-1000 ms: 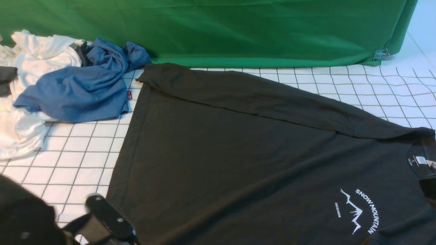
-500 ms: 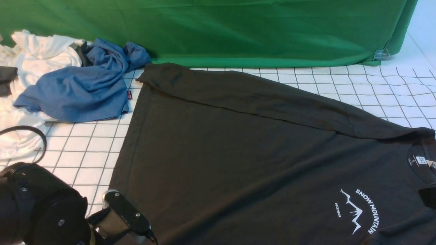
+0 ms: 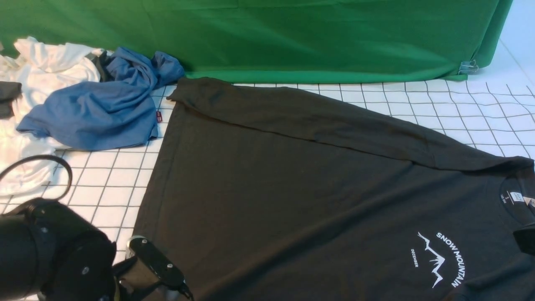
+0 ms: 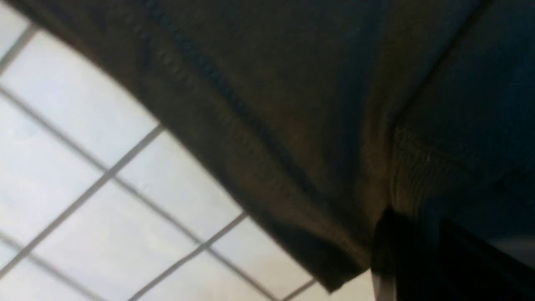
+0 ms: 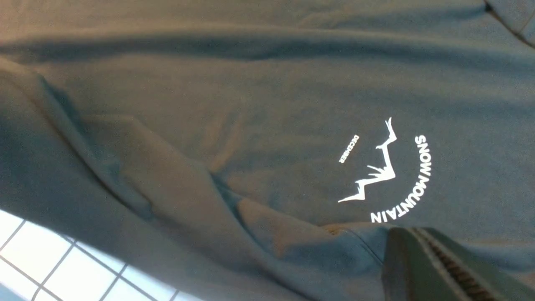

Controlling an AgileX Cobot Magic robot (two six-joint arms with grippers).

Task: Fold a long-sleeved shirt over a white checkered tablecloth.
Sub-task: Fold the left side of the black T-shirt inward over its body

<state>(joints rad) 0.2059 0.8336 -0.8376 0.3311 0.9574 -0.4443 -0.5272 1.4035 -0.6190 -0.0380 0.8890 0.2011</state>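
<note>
The black long-sleeved shirt (image 3: 292,188) lies spread on the white checkered tablecloth (image 3: 104,188), its far sleeve folded across its back edge. The "SNOW MOUNTAIN" print (image 3: 439,259) and white neck label (image 3: 515,196) sit at the right. My left gripper (image 3: 167,280) is at the shirt's near-left hem corner. In the left wrist view that gripper (image 4: 411,234) is shut with dark fabric (image 4: 292,125) gathered into its tips. My right gripper (image 5: 411,240) is shut and empty above the shirt (image 5: 209,125) near the print (image 5: 388,175). Only a dark part of it shows at the front view's right edge.
A crumpled blue garment (image 3: 96,104) and a white garment (image 3: 37,83) are piled at the far left. The green backdrop cloth (image 3: 267,37) hangs along the back, with a metal clip (image 3: 468,66) at its right end. A cable (image 3: 54,167) loops above my left arm.
My left arm has lowered slightly at the near-left hem corner, its cable loop now showing. The shirt and the right side look unchanged.
</note>
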